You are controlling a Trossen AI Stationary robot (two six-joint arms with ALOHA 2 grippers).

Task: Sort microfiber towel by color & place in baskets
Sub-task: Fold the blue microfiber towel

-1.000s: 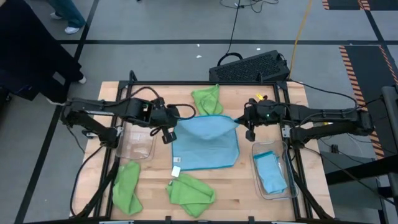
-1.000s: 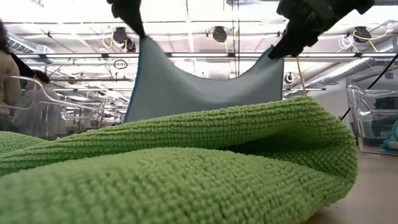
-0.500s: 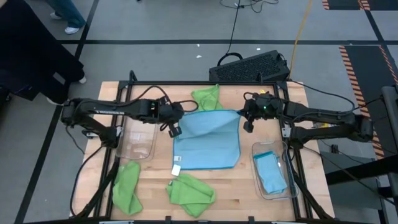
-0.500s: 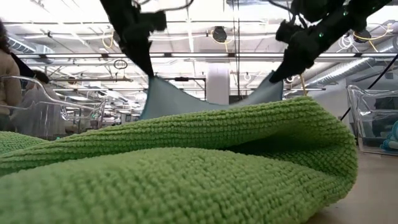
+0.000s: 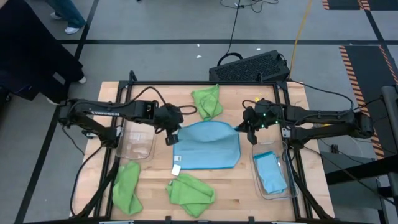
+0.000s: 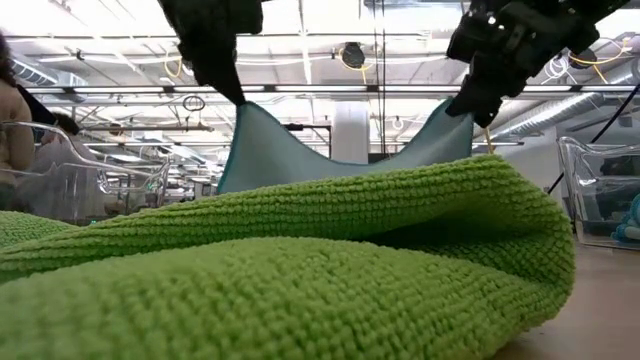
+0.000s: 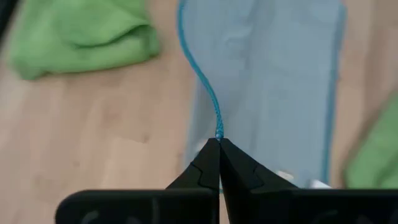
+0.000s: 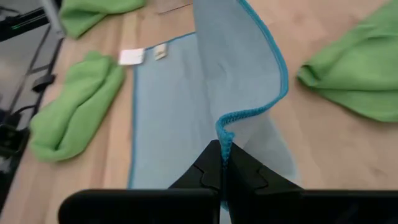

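Grey floor (image 5: pixel 155 25), wooden table (image 5: pixel 242 186), ceiling pipes (image 6: pixel 330 90)

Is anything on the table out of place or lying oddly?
Nothing looks spilled or damaged. The left gripper and right gripper hold up two corners of a blue towel. Three green towels lie crumpled and unsorted.

Black perforated crate (image 5: pixel 250 66) behind wooden table (image 5: pixel 152 175), floor cables (image 5: pixel 235 18)

Blue towel (image 5: pixel 207 145) mid-table, far corners lifted; another blue in right basket (image 5: pixel 287 191).
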